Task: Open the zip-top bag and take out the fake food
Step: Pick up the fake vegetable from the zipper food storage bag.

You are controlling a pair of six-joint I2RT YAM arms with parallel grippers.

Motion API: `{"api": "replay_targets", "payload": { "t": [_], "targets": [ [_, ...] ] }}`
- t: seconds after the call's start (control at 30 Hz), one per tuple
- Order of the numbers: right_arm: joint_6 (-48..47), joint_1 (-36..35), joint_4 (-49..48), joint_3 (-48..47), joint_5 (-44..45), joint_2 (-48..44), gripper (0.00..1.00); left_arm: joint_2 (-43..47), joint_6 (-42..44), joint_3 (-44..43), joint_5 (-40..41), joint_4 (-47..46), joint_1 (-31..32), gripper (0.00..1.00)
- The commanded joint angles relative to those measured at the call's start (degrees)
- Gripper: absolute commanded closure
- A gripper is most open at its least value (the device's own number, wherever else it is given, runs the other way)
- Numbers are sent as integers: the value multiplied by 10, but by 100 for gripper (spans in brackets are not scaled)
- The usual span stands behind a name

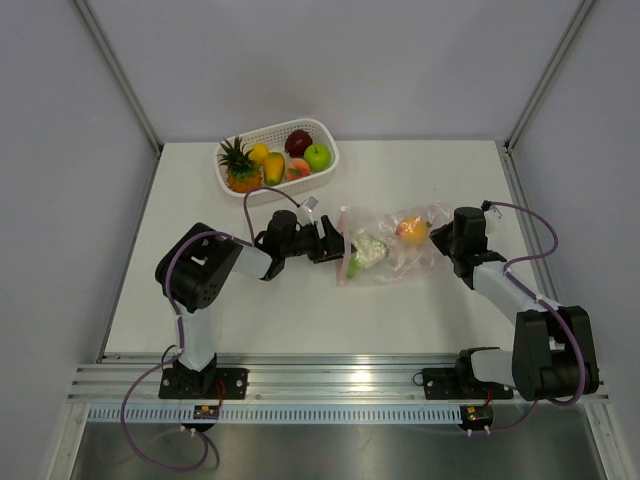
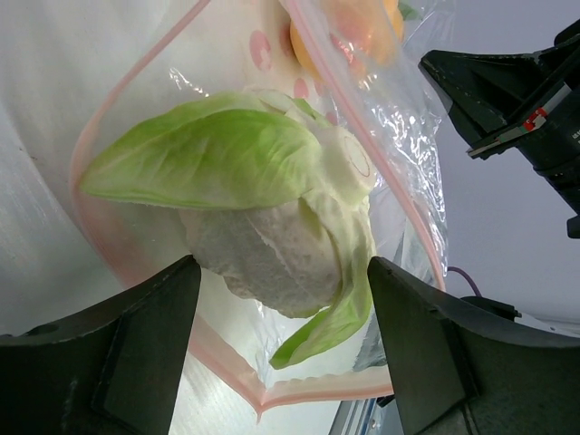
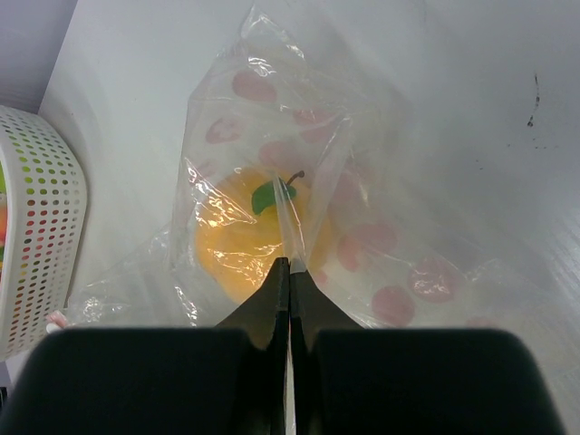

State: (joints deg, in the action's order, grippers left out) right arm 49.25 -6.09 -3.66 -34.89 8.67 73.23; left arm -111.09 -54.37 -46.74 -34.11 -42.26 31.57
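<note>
The zip-top bag [image 1: 400,268] lies on the tabletop [image 1: 250,310] between the 2 arms, right of centre, with its pink zip strip [image 2: 362,136] gaping toward the left arm [image 1: 215,265]. A white cauliflower [image 1: 366,251] with green leaves sits at the mouth, and an orange [image 1: 412,230] lies deeper inside.

The left arm reaches rightward, low over the tabletop. The left fingers [image 2: 136,362] stand wide apart on either side of the cauliflower; I cannot tell whether they touch it. The right arm [image 1: 500,285] bends in from the right, and the right fingers [image 3: 272,313] are pressed together on a fold of the bag's film over the orange.

Only the left wrist view shows the strip spread around the cauliflower, and the right wrist view shows the pinch. A white perforated basket [image 1: 333,160] of fruit stands beyond the left arm, apart from the bag.
</note>
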Motion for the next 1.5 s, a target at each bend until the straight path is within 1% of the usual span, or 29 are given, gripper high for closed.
{"api": "replay_targets", "payload": {
  "t": [0.0,0.07,0.23,0.33,0.37,0.4,0.47,0.5,0.7,0.8,0.93,1.2,1.3,1.47],
  "targets": [
    [-5,0,-21,-2,-11,2,100,25,-2,8,1,-61,4,22],
    [-5,0,-22,-2,-12,2,100,25,1,6,2,-57,5,22],
    [-4,0,-23,-2,-15,3,100,8,28,-30,19,23,14,22],
    [-4,0,-22,-2,-14,4,100,-9,28,-48,2,28,17,43],
    [-4,0,-23,-2,-15,2,100,-17,27,-52,-2,31,17,51],
    [-4,0,-22,-2,-14,3,100,-18,28,-54,-3,34,17,62],
    [-4,0,-22,-2,-14,3,100,-16,33,-55,-3,39,16,72],
    [-5,0,-22,-2,-12,3,100,-13,32,-54,-5,37,16,81],
    [-3,0,-10,-5,5,2,100,14,22,-33,-17,11,7,100],
    [2,0,-2,-5,40,-5,100,19,-17,-14,-47,-44,-7,100],
    [16,2,2,-2,60,-8,100,28,-66,11,-81,-117,-30,100],
    [38,33,14,11,72,-27,99,61,-115,56,-104,-174,-70,100],
    [52,35,30,14,95,-38,98,70,-130,69,-113,-200,-84,100],
    [56,35,28,19,94,-38,98,82,-140,88,-114,-214,-106,100]
  ]
}}
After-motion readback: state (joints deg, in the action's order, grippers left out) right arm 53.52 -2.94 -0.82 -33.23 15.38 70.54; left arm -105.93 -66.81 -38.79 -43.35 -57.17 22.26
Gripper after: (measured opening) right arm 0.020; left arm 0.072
